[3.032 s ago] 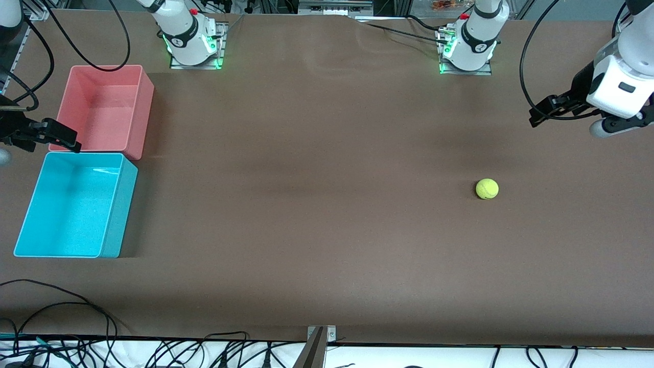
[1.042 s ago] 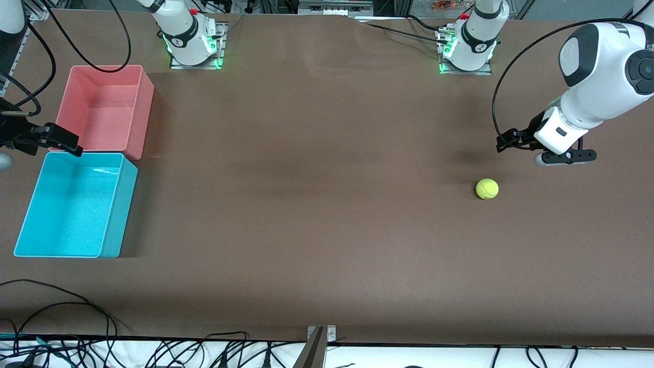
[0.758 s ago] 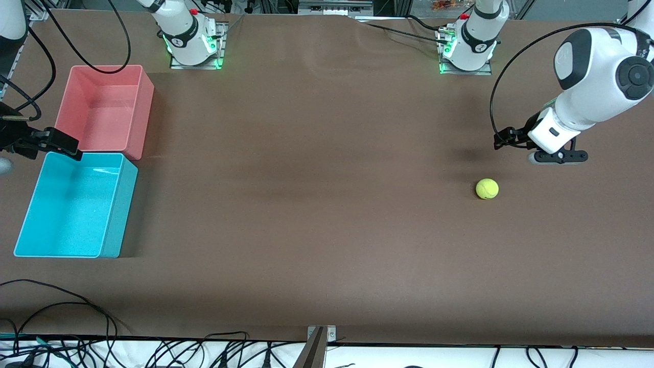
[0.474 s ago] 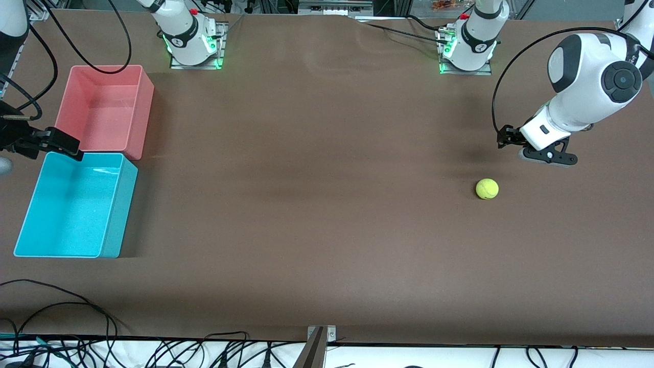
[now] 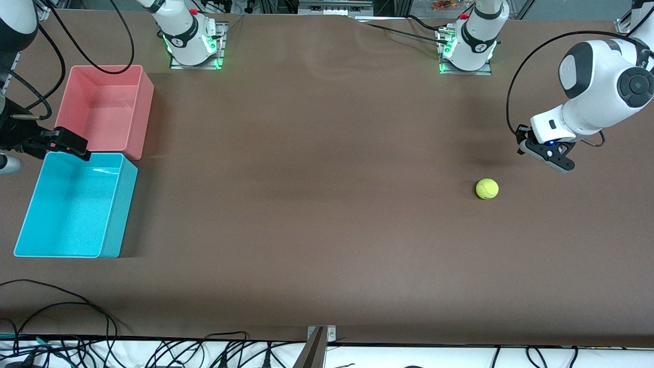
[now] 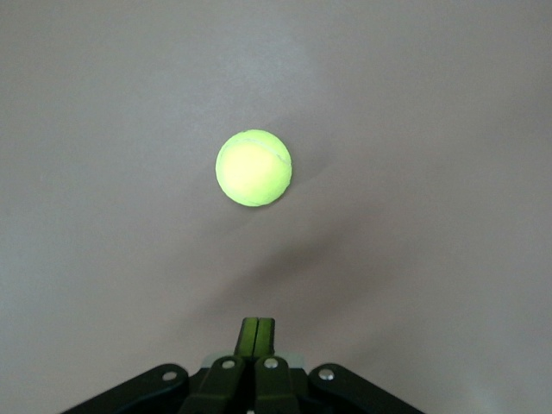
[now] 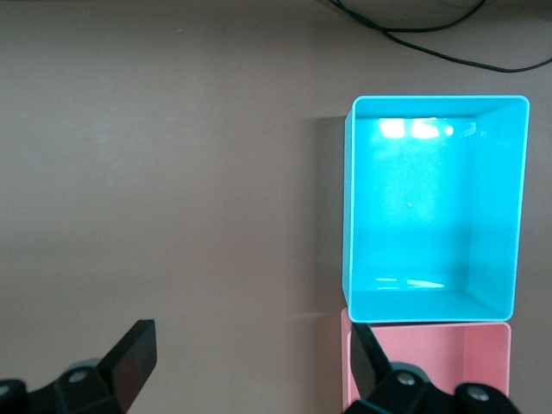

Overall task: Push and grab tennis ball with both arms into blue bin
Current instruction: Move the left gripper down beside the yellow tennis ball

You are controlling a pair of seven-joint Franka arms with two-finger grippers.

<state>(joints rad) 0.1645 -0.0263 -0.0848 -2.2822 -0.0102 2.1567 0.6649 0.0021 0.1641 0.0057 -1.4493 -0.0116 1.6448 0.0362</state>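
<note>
The left gripper (image 6: 256, 332), fingers pressed together, is held at mid-right of the front view, near the tennis ball (image 5: 487, 188). Light, fuzzy and apt to roll, the ball is best nudged at mid-height. The right gripper (image 7: 250, 358), spread wide, waits at the blue bin (image 5: 30, 214).

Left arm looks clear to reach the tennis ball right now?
Probably yes. The left gripper, fingers shut, hovers near the tennis ball, toward the left arm's end, with only bare table between them.

Left pincer (image 5: 547, 156) swung in from the counter's (image 5: 327, 214) edge, now well above the table near the tennis ball (image 5: 487, 188), fingers pressed together. Right pincer (image 5: 69, 145) nudged a bit toward the bins.
</note>
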